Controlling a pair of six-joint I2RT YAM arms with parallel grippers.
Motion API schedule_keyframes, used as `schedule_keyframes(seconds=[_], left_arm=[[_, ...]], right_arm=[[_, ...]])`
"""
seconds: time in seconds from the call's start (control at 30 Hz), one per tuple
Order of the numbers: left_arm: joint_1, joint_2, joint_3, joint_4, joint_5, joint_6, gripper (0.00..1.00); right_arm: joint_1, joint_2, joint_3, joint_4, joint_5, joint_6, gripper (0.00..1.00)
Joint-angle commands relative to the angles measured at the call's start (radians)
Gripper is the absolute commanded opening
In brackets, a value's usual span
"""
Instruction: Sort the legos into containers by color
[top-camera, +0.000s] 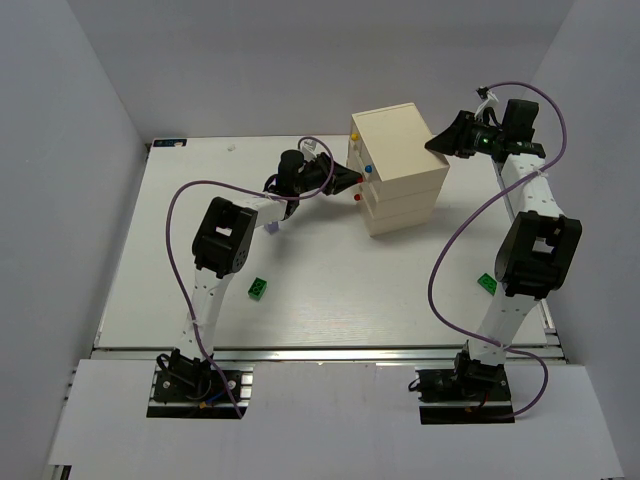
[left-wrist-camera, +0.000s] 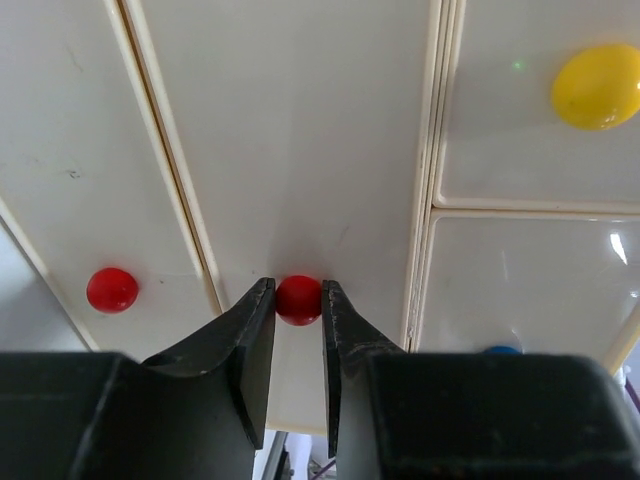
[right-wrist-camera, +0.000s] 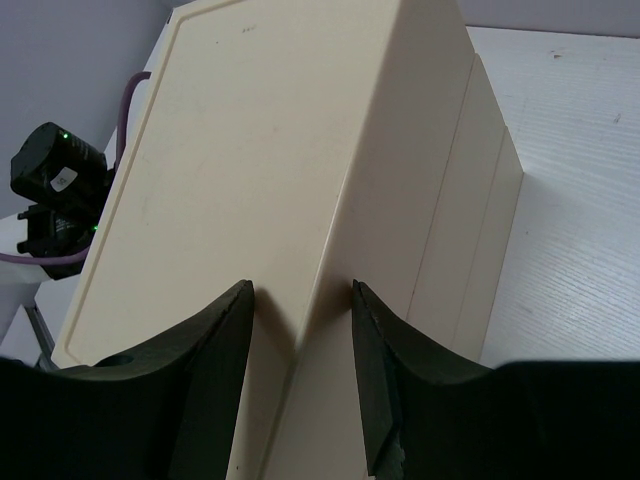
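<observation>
While right gripper straddles chest corner, grip unclear, I have left gripper pinching red knob; next, straight pull opens drawer.

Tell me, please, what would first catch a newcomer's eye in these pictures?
The cream chest stands far centre with both grippers at it: the left gripper pinches a red knob on its front, and the right gripper straddles a rear corner. Two green legos lie loose nearer the camera, one per side.
</observation>
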Motion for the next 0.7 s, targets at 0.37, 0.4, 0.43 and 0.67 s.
schedule_keyframes(seconds=[0.37,0.4,0.43,0.67], left_arm=[[-0.042,-0.039,-0.025,-0.098,0.002,-0.009,0.14],[-0.030,-0.045,-0.030,-0.098,0.005,-0.008,0.13],[-0.029,-0.053,-0.036,-0.097,0.006,-0.009,0.13],[-0.011,-0.073,-0.025,-0.135,0.022,0.023,0.12]], right_arm=[[0.020,0.043,-0.035,-0.095,0.023,-0.010,0.46],[0.019,0.047,-0.035,-0.097,0.030,-0.010,0.46],[0.022,0.048,-0.032,-0.100,0.035,-0.013,0.46],[0.019,0.068,-0.011,-0.124,0.061,-0.017,0.45]])
